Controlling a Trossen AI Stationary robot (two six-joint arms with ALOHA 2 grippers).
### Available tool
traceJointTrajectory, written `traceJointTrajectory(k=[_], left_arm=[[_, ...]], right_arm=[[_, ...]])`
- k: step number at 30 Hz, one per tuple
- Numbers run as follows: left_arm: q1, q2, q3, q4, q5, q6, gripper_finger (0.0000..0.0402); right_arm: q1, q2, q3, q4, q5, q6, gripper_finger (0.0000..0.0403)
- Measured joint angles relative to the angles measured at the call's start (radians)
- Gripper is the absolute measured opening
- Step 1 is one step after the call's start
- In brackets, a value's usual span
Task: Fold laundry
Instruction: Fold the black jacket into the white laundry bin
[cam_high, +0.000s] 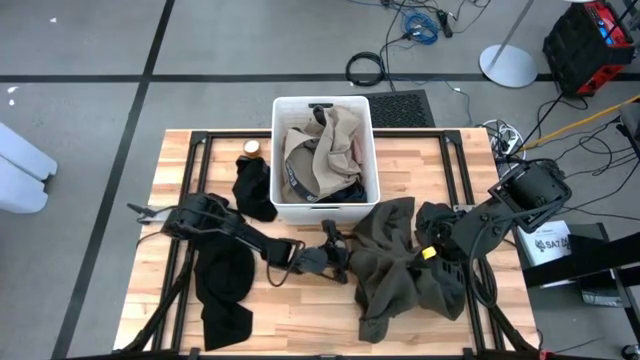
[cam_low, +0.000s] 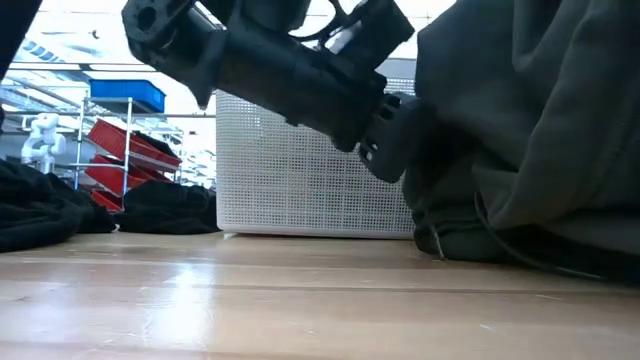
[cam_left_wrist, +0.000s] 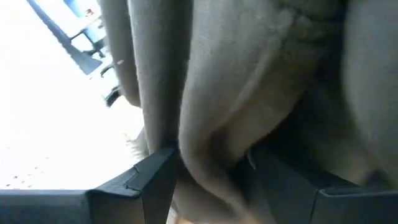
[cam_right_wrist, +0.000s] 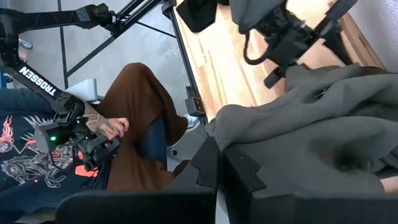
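Landmark: the white bin at the far middle of the tabletop; every place below is given from it.

Left tool: left tool is on the near side of the bin, at the near-left edge of the olive-grey garment. Its fingers stand wide, with a fold of that cloth lying between them. Not pinched, as far as the wrist view shows.

Right tool: right tool sits near-right of the bin, fingers fully together, at the garment's right-hand edge. The wrist view shows cloth bunched right at the tips, nipped between them.

Risk one: if the left tool closes here it may take several layers at once, because the fold is thick and rumpled. That would drag the whole garment rather than one edge.

Risk two: pulling toward the bin could snag the cloth on its wall, since the garment's far edge lies just beside it.

Risk three: both arms crowd one garment, so a wide sweep might tangle them.

Garment look: large, dark olive-grey, soft and heavy, hanging in loose folds from the raised right tool, nowhere flat. Folding has barely begun, by my reading.

Other laundry: black pieces lie near-left of the bin; a beige-tan garment is piled inside it.

Bystander: a seated person beyond the tabletop's edge.
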Motion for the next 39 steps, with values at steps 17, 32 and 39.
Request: traceJointTrajectory(k=[17, 32, 39], left_arm=[[-0.263, -0.345, 0.009, -0.084, -0.407, 0.513, 0.0007], [-0.571, -0.866, 0.155, -0.077, -0.406, 0.76, 0.0005], [-0.568, -0.892, 0.407, -0.079, -0.263, 0.784, 0.0004]], right_arm=[[0.029, 0.005, 0.0, 0.001, 0.026, -0.037, 0.0], [0.174, -0.001, 0.033, 0.205, 0.513, -0.501, 0.0], [0.192, -0.036, 0.033, 0.828, 0.931, -1.213, 0.0]])
